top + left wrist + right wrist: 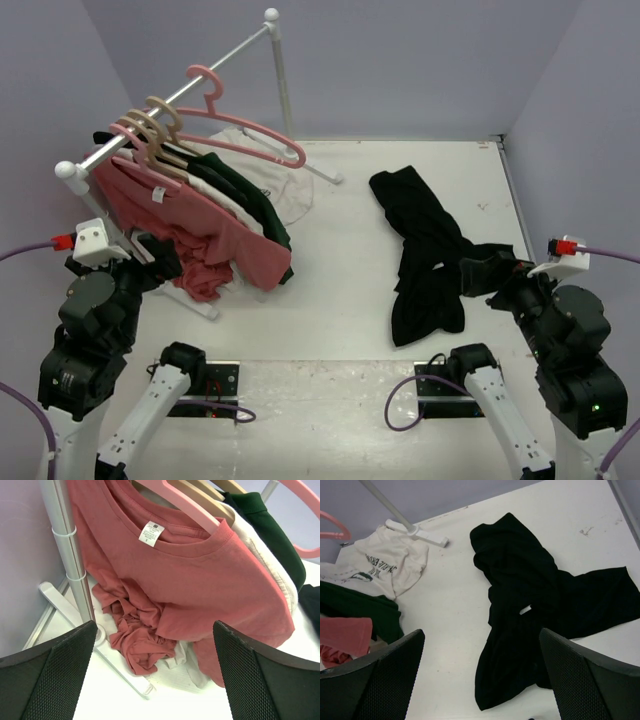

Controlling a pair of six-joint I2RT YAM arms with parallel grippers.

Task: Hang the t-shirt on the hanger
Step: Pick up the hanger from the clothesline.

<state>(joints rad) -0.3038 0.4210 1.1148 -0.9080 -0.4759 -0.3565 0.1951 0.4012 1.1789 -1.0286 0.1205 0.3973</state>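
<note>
My right gripper point(480, 677) and left gripper point(150, 675) both gape empty, so I should drop onto the t-shirt point(530, 590) at one o'clock, pinching near its white tag point(525, 611).

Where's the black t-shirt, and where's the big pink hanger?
t-shirt point(425, 245), top camera view, middle of the crumpled fabric.
hanger point(207, 70), top camera view, top of its curved hook.

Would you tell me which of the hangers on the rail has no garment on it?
The bright pink plastic hanger, farthest along the rail from the arms, hangs bare; the other hangers carry shirts.
</note>
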